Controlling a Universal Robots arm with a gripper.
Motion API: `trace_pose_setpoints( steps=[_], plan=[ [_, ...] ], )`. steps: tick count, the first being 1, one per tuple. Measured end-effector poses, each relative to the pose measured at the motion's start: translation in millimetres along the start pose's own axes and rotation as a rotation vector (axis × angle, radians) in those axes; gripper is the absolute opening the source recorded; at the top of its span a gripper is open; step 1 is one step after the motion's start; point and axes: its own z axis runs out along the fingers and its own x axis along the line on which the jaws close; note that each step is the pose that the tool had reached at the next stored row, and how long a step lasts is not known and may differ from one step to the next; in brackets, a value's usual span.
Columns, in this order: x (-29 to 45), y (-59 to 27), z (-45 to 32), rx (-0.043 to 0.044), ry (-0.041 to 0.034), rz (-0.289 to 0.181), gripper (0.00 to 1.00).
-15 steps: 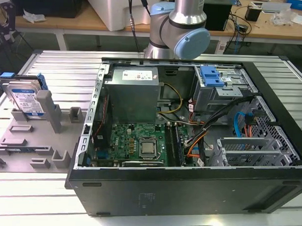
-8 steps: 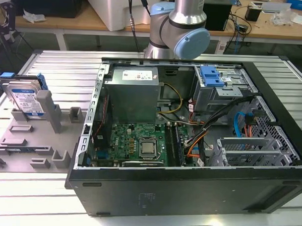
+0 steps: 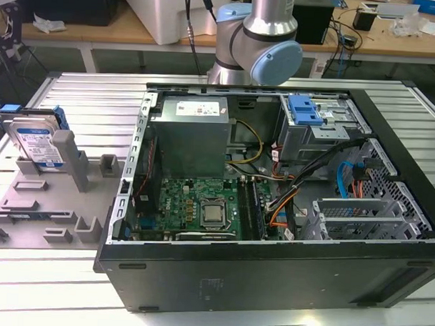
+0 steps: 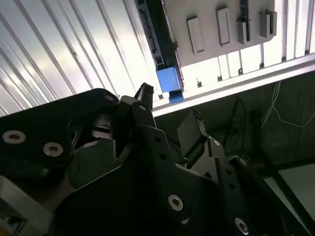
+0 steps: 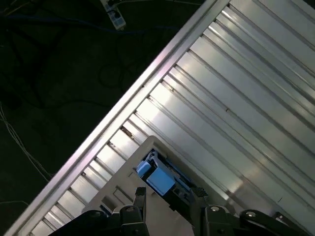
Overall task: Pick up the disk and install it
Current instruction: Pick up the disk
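In the exterior view the disk [image 3: 34,141] stands on edge in a grey holder [image 3: 67,165] on the desk [image 3: 98,101], probably so its sides stay free for a grasp. The opened computer case [image 3: 273,208] lies just beside it. In the second wrist view the end effector [image 4: 170,105] is partly open and empty, near the disk's blue rail [image 4: 170,81]. In the first wrist view the ribbed metal desk ends over a dark floor [image 5: 59,73] with loose cables [image 5: 19,145]
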Motion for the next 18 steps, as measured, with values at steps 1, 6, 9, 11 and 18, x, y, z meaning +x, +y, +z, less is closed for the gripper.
trace_pose_setpoints(
  steps=[1,6,9,11,18],
  plan=[
    [0.0,0.0,0.0,0.0015,0.0008,-0.031,0.48],
    [0.0,0.0,0.0,0.0083,0.0051,-0.177,0.48],
    [0.0,0.0,0.0,0.0110,0.0069,-0.235,0.48],
    [0.0,0.0,0.0,0.0126,0.0079,-0.268,0.48],
    [0.0,0.0,0.0,0.0182,0.0113,-0.388,0.48]
  ],
)
